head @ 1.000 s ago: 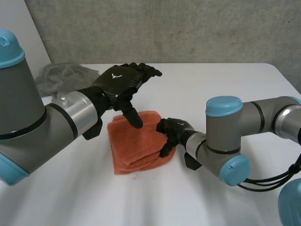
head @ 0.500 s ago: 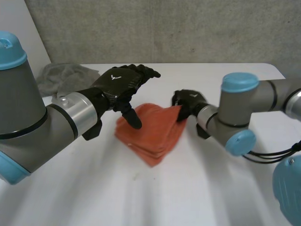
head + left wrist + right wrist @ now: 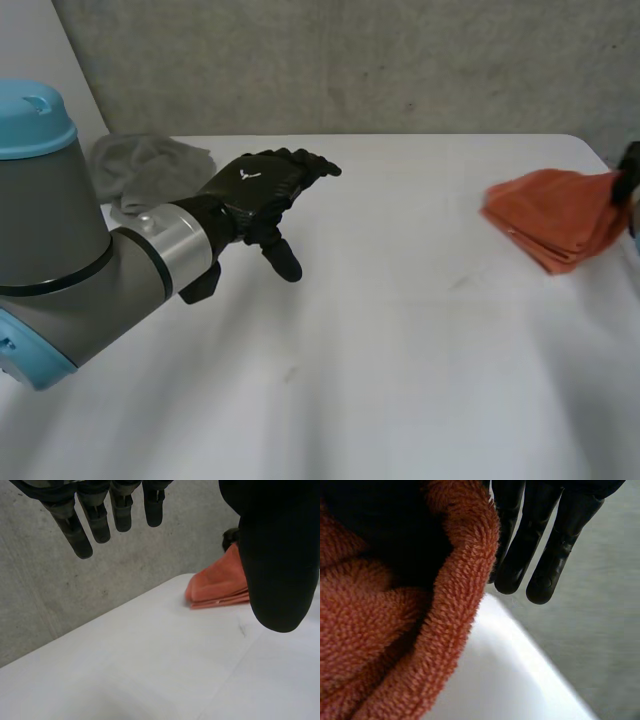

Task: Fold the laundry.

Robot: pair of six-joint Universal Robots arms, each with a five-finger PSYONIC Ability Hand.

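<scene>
orange towel [image 3: 555, 215] is being carried, folded in a thick stack, over the tabletop near the right edge, toward the far right corner. the right hand [image 3: 520, 550] is at the towel's outer corner, right at that edge. in its wrist view the plush folded rim runs up between its straight fingers and the dark thumb side, so it looks to be pinching that rim. the left hand [image 3: 255, 190] hovers over the left half of the tabletop, well apart from the towel. its fingers are straight and spread, its thumb points down, and it holds nothing. a crumpled grey cloth [image 3: 140, 165] sits at the far left corner, just beyond that hand.

judging by the deep pile, the towel is soft, light and limp. it should bend wherever it is lifted, and the stacked layers could slide apart if only the top one is taken. the best hold is probably across the whole folded rim, all layers caught together, or flat under the stack. the grey cloth looks thinner and floppier. it likely wants taking by two corners and spreading before any fold.
</scene>
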